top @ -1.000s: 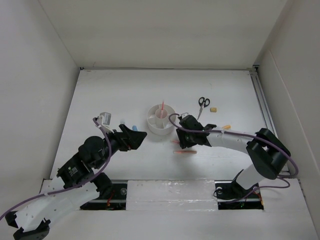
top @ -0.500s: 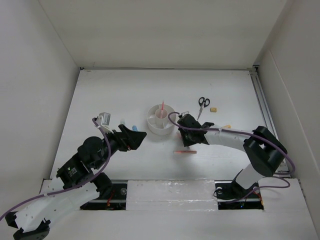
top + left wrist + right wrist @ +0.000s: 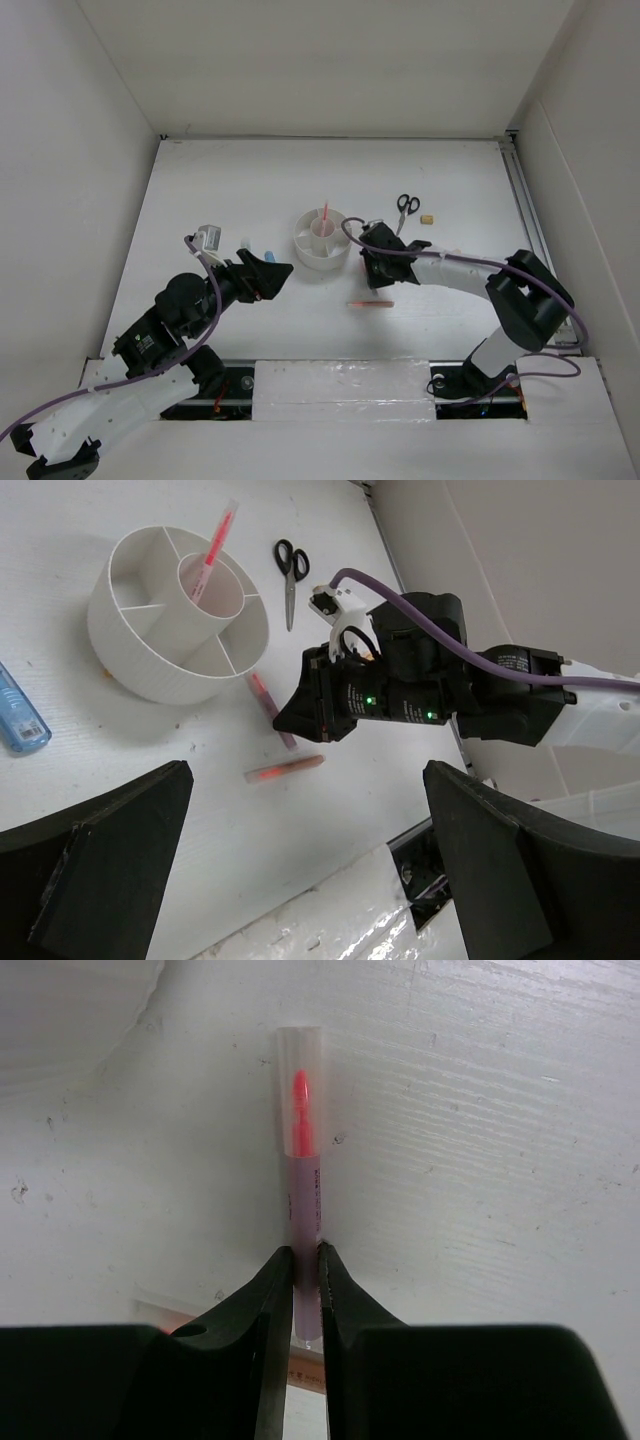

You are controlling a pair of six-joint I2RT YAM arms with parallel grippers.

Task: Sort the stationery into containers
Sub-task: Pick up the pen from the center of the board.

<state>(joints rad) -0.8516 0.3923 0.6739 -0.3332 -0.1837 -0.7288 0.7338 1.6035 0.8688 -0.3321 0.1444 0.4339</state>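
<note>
the right pincer is clamped on a thin pink pen, its two fingers pressed against the barrel while the clear capped end sticks out ahead over the white surface. a second ago two pink pens lay close together by this pincer. now only one loose pen is left lying there, and the arm has barely moved, its fingers still right by it, a little way off the round white organizer. the held pen hangs low, and i cannot tell whether its far end is quite clear of the surface. that reads as a grip only just closed, with the lift and carry not yet begun. what seems to remain is lifting the pen over the rim and dropping it in, probably into the centre cup, where another pink pen already stands. the left pincer has not moved. its fingers are spread wide with nothing between them, and it waits left of the organizer near a blue marker. the scissors and the tan eraser lie untouched beyond the right arm, so much sorting is left.
</note>
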